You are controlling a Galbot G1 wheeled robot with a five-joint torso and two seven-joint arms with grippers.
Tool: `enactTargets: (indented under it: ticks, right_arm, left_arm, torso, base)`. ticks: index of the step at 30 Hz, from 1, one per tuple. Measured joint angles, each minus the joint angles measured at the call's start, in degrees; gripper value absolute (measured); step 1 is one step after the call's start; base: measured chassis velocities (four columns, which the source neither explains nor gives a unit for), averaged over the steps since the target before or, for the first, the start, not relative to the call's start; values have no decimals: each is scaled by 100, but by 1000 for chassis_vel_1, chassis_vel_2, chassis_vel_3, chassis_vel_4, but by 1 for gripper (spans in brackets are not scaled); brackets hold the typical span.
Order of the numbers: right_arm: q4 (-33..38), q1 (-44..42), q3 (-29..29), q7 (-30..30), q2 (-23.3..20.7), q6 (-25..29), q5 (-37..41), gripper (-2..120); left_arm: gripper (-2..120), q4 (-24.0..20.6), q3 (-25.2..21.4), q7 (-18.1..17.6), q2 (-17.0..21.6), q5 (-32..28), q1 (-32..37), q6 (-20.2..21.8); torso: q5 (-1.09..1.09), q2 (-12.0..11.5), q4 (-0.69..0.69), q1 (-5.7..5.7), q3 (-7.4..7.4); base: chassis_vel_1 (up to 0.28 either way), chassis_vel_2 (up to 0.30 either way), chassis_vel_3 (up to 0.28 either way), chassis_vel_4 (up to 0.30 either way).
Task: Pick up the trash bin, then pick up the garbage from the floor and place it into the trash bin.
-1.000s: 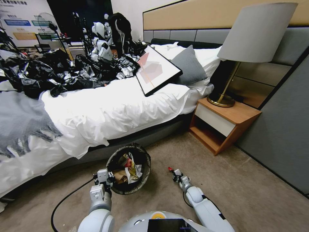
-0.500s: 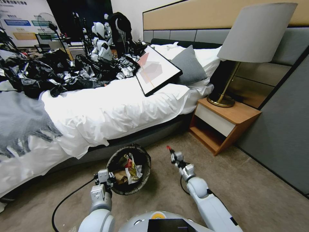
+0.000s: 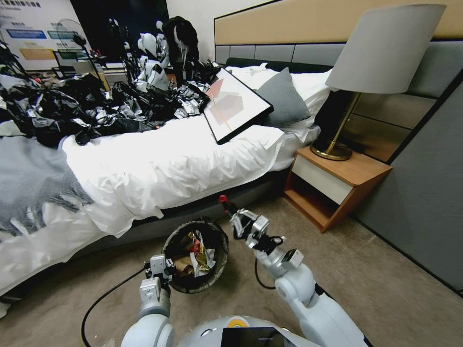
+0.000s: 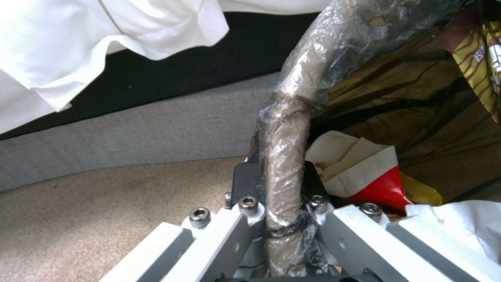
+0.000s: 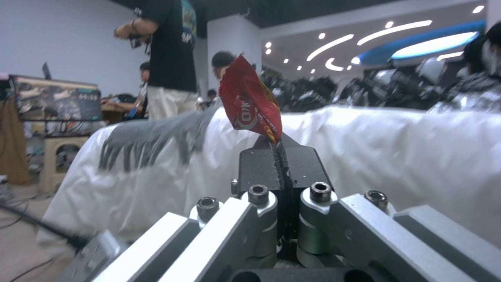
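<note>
The trash bin [image 3: 214, 270], lined with a black bag, hangs tilted just above the carpet by the bed. My left gripper [image 3: 162, 268] is shut on its near rim [image 4: 284, 164]. Inside lie garbage pieces: a brown paper bag [image 4: 417, 117], a yellow packet [image 4: 483, 58] and a red-white packet [image 4: 365, 176]. My right gripper [image 3: 230, 208] is raised just right of and above the bin. It is shut on a small red snack packet [image 3: 223, 198], which sticks out beyond the fingertips [image 5: 250, 105].
The white-sheeted bed [image 3: 159, 168] runs across behind the bin, with a heap of black bags [image 3: 72, 111] and a framed picture [image 3: 236, 103] on it. A wooden nightstand [image 3: 333, 185] with a lamp [image 3: 366, 72] stands to the right. A black cable [image 3: 103, 296] loops from my left gripper.
My right arm has risen and swung left toward the bin, carrying the red packet. The left gripper has kept its hold on the rim; the bin shifted slightly.
</note>
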Motion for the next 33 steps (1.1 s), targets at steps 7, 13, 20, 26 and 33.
enactTargets:
  ticks: [7,13,20,26,33]
  right_arm:
    - [-423,126,-411,84,129,-27,-135,0]
    - [-726,103,-452,124,184,22,-228,0]
    - [-1055,131,-421,174,288,63,-241,0]
    - [-1263,163,-419,236,311,46,-247,0]
    - [-1400,171,-410,306,321,-20,-316,4]
  left_arm:
    - [0,-3,9,11,-33,28,-5,0]
    - [0,-16,34,17,-51,39,-14,4]
    - [0,-46,49,21,-53,49,-2,7]
    - [0,-66,57,22,-58,53,-1,10]
    - [0,-73,60,22,-62,55,-4,13]
  torso:
    - [0,0,0,0,0]
    - [0,0,-1,0,0]
    - [1,0,-1,0,0]
    - [0,0,0,0,0]
    - [0,0,0,0,0]
  base:
    - [0,0,0,0]
    - [0,0,0,0]
    - [0,0,0,0]
    - [0,0,0,0]
    - [0,0,0,0]
